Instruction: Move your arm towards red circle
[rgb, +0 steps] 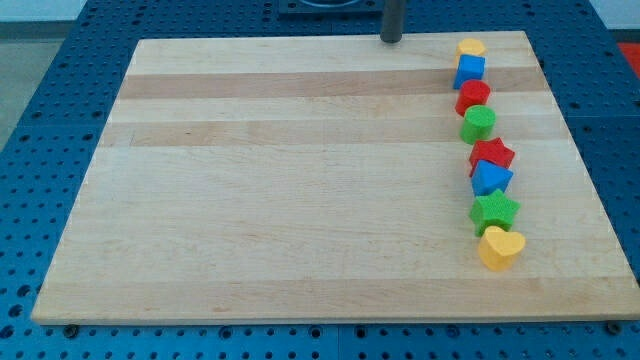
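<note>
Tip at top edge of counter (300, 200).
Our tip (391, 40) sits upper centre, well left of the red circle (473, 96); no fingers in view, state unknown.

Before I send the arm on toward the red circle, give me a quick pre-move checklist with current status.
1. My tip in view, at the board's top edge: ok.
2. red circle visible, third in the column at the view's right: ok.
3. Straight path from tip to it free of blocks: ok.
4. Neighbours, blue cube and green circle, packed close; disturbance risk: not ok.
5. Tip touching any block: no, ok.
</note>
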